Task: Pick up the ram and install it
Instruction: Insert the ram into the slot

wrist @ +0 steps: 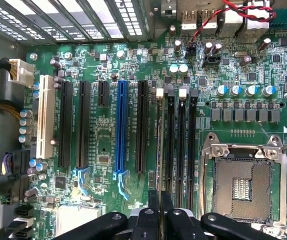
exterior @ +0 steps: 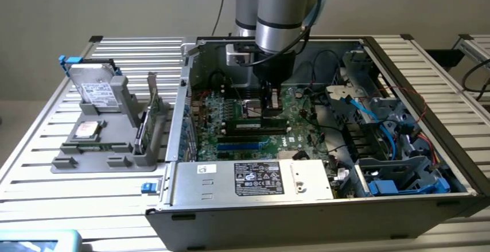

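Ram (exterior: 256,126) is inside the open computer case (exterior: 306,220), standing on edge over the motherboard (exterior: 222,123), dark face with a white label toward the exterior camera. Gripper (exterior: 268,111) sits right on its top edge, about mid-length. In the wrist view the ram (wrist: 159,150) shows edge-on as a thin strip running out from between the gripper (wrist: 159,196) fingers (wrist: 152,212). There it lines up with the memory slot at the end of the row, on the side toward the long blue slot (wrist: 121,130). Fingers are pinched nearly together on the ram, only a sliver of gap. Can't tell if it is fully seated or only resting in the slot.

The processor socket (wrist: 241,182) lies on the other side of the memory slots. The silver power supply (exterior: 253,178) is at the near edge of the case.

Outside the case, toward the exterior view's left, a gray holder (exterior: 92,157) sits on the slatted desk (exterior: 77,203). It carries a hard drive (exterior: 96,88) propped upright and a green expansion card (exterior: 153,111) standing on edge. The arm comes down from above into the case.
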{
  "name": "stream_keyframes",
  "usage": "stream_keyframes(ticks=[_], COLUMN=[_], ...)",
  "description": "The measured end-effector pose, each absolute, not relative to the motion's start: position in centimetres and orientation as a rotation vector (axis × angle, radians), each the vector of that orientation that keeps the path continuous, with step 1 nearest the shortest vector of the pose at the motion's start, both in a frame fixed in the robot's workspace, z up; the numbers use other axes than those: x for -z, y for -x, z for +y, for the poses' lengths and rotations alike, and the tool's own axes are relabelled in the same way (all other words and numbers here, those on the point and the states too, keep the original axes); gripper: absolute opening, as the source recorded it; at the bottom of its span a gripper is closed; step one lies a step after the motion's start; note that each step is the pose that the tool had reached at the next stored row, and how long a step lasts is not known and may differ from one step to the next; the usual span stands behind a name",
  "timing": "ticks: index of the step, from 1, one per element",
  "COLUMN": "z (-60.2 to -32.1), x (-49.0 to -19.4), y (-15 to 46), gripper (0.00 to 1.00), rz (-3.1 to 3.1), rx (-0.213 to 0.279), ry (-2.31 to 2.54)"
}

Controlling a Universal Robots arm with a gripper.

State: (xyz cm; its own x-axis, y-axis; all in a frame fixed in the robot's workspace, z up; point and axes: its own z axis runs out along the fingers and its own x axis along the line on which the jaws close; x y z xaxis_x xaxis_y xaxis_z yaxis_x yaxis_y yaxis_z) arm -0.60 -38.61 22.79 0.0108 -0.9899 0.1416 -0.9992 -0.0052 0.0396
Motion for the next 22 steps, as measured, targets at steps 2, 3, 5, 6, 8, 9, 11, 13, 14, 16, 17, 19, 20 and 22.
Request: stream_keyframes(ticks=[2, 3, 5, 6, 8, 9, 11, 13, 14, 16, 17, 19, 20, 22], z=[-38.61, -38.61, -38.61, -38.61, -38.61, -38.61, -38.61, -38.61, -38.61, -38.61, -38.61, -38.6, -38.59, -38.58], x=[-22.73, -22.73, -22.69, -22.69, -22.67, -22.65, -22.64, -22.62, -22.62, -22.58, -22.58, -22.55, -22.54, -22.5], y=[0.61, 0.62, 0.66, 0.67, 0.67, 0.67, 0.68, 0.68, 0.68, 0.68, 0.68, 0.7, 0.71, 0.72], gripper=[0.13, 0.13, 0.13, 0.13, 0.13, 0.13, 0.13, 0.13, 0.13, 0.13, 0.13, 0.13, 0.13, 0.13], rz=[-2.121, -2.121, -2.121, -2.121, -2.121, -2.122, -2.122, -2.123, -2.123, -2.123, -2.123, -2.123, -2.123, -2.123], rx=[-0.111, -0.111, -0.111, -0.111, -0.112, -0.112, -0.113, -0.114, -0.114, -0.115, -0.115, -0.115, -0.115, -0.116], ry=[-2.138, -2.138, -2.138, -2.138, -2.139, -2.139, -2.139, -2.139, -2.139, -2.14, -2.14, -2.14, -2.14, -2.14])
